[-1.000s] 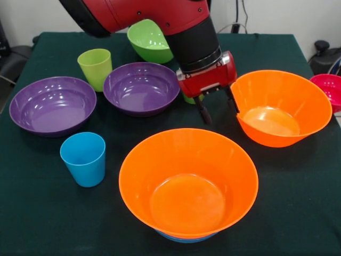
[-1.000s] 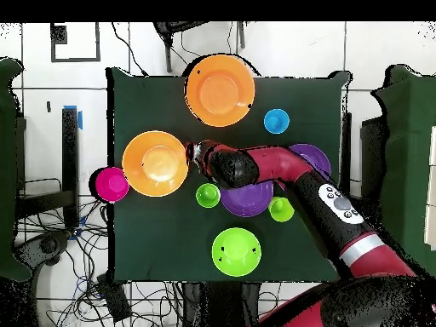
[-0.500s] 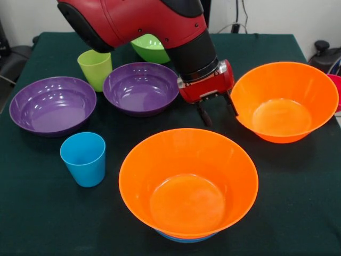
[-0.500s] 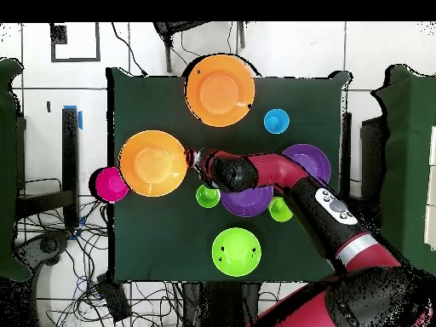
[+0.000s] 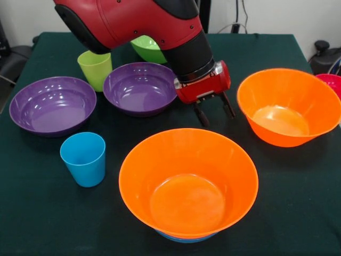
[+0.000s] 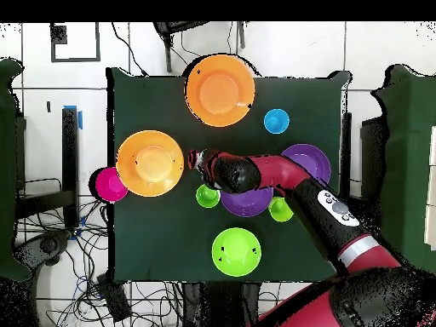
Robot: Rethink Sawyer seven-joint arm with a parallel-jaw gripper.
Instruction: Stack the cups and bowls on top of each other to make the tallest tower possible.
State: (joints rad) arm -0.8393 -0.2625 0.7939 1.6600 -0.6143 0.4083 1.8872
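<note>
Hand (image 5: 213, 113) open, empty, over bare cloth just beside right orange bowl (image 5: 282, 106) rim.

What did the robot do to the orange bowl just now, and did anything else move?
The claw had one finger over the rim of the far orange bowl, tipping it up. It let go and drew away, and the bowl dropped flat, now beside the red bowl. The claw hangs open and empty. The near orange bowl, purple bowls, blue cup and yellow-green cup stayed put.
</note>
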